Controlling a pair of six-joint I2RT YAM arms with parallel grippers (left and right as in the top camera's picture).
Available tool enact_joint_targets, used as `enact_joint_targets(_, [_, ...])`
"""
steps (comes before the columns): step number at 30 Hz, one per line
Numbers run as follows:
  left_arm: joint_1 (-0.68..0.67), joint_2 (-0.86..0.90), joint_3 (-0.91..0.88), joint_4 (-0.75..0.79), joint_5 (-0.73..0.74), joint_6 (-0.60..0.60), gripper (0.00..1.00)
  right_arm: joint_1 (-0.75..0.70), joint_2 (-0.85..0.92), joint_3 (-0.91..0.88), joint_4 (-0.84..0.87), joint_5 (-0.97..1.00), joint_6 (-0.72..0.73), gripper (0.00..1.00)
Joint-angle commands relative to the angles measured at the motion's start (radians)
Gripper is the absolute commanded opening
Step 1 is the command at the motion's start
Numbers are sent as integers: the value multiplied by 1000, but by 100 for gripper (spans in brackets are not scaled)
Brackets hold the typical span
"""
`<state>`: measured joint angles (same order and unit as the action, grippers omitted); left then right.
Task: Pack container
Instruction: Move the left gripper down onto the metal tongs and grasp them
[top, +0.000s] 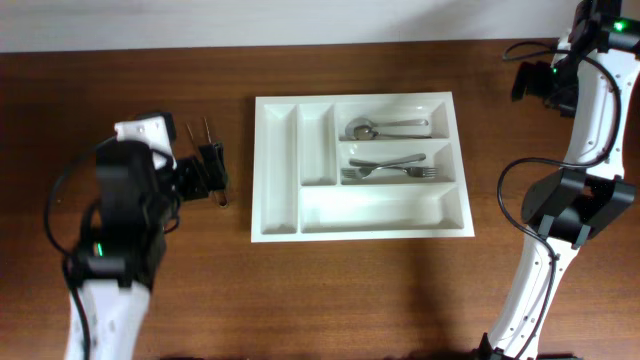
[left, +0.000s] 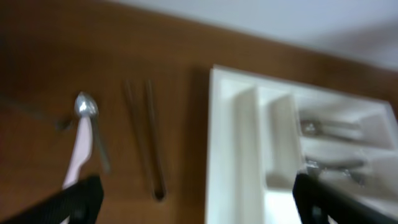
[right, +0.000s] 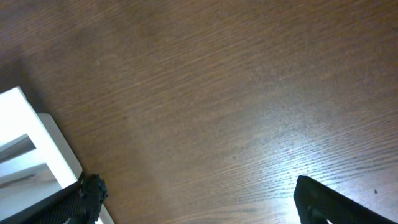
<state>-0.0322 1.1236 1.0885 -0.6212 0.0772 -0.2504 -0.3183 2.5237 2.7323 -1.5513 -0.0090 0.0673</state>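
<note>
**Left fingers**, left wrist view: spread wide, with nothing between them. They hang over the bench just to the left of the container. On the wood ahead of them lie two thin dark sticks, side by side. Beside those is a pale-handled spoon. The view is blurred, so you cannot tell what sort of utensil the sticks are.

**Right fingers**, right wrist view: also spread wide and empty, over bare wood. Only a corner of the container's white rim shows at the frame edge.

**Overhead view:** the container lies flat at the middle of the bench, long side across. Spoons lie in the upper long compartment and forks in the middle one. The lower long compartment and both narrow upright ones hold nothing.

**Step in hand,** as you may judge it: fetching the next loose piece on the left.

**Next move:** lower the left fingers squarely over one utensil and close on its handle alone, clear of its neighbours. Choose the compartment by kind, so the pale-handled spoon goes with the spoons.
</note>
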Motion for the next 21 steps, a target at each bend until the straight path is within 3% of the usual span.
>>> enact_joint_targets(1, [3, 179, 189, -121, -68, 62, 99, 4, -19, 15, -1, -6, -8, 99])
enact_joint_targets(12, [2, 412, 208, -216, 376, 43, 97, 4, -19, 15, -1, -6, -8, 99])
enact_joint_targets(13, [2, 432, 208, -208, 365, -3, 93, 4, -19, 15, -1, -6, -8, 99])
enact_joint_targets(14, [2, 459, 208, -193, 324, -64, 84, 4, -19, 15, -1, -6, -8, 99])
enact_joint_targets(21, [2, 566, 208, -175, 77, -355, 83, 4, -19, 15, -1, -6, -8, 99])
